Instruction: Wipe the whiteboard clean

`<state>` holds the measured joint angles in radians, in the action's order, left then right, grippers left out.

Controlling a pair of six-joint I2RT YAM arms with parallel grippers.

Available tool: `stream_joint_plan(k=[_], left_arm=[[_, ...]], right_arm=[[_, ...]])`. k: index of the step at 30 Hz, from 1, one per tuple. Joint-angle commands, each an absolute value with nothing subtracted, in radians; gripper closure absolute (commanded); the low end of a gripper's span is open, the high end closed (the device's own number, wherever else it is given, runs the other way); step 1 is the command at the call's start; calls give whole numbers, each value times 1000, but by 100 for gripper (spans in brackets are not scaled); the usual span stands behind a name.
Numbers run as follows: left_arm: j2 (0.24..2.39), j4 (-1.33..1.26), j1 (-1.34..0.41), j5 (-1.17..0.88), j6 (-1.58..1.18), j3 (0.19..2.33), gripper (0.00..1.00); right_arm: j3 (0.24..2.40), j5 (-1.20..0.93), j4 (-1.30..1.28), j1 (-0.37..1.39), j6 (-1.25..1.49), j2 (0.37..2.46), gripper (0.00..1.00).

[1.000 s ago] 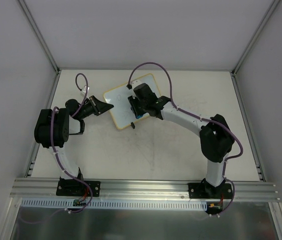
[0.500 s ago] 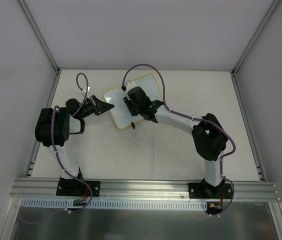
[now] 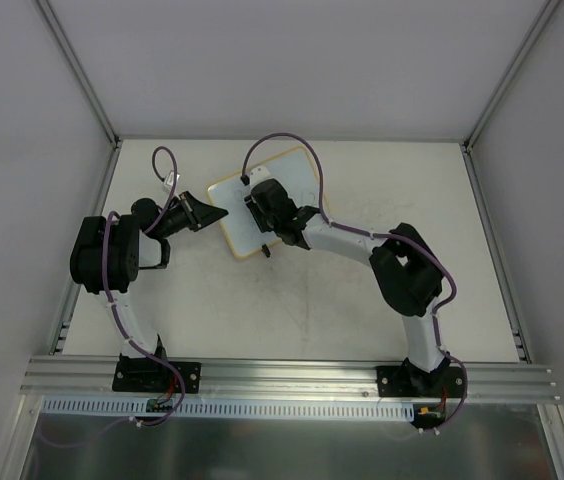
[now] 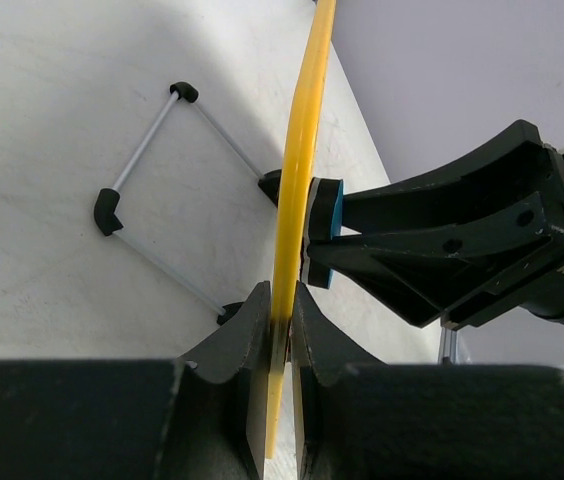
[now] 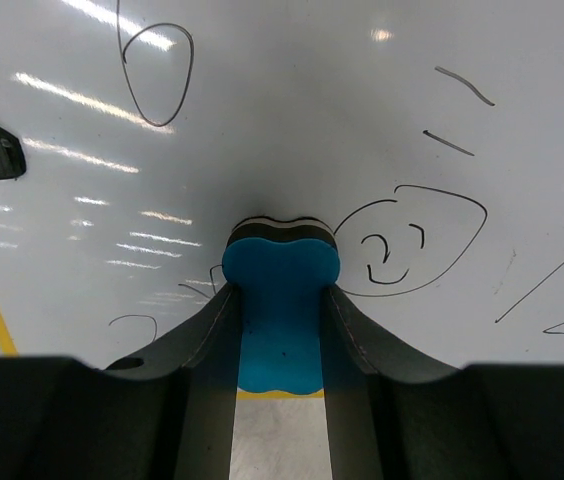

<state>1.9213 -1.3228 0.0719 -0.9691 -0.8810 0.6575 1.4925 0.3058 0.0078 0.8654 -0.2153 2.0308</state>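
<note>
We see L gripper (image 4: 280,318) clenched on the thin yellow rim of the whiteboard (image 4: 302,150). R gripper (image 5: 280,285) grasps a soft blue eraser (image 5: 280,340), pressed on the glossy surface ahead; it moved nearer to L gripper vs. before.

A flat white rectangular tabletop (image 3: 292,300), faintly scuffed with grey, serves as landmark; a long ribbed aluminium rail (image 3: 292,372) runs along its near edge; a white slotted strip (image 3: 292,407) lies just nearer than that rail, then a dull grey metal sheet (image 3: 292,450); plain white walls (image 3: 282,60) rise around its other three sides; slanting aluminium posts (image 3: 77,70) stand at its far corners; a small blue foam eraser block (image 5: 280,300) is held by R gripper near its middle.
</note>
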Motion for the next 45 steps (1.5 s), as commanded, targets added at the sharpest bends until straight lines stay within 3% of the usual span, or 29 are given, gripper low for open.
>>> stream_joint_plan(k=[1,19,45], left_arm=[[1896,-1681,69,-985,-859,643,100],[1888,-1681,66,-983,-853,635,100],[1875,-1681,66,-989,-847,630,100]], right_arm=[[1476,275,80,890,-201,2056,100],[1384,242,126,1005,-72,2075,100],[1404,258,5,724,78,2036,100]])
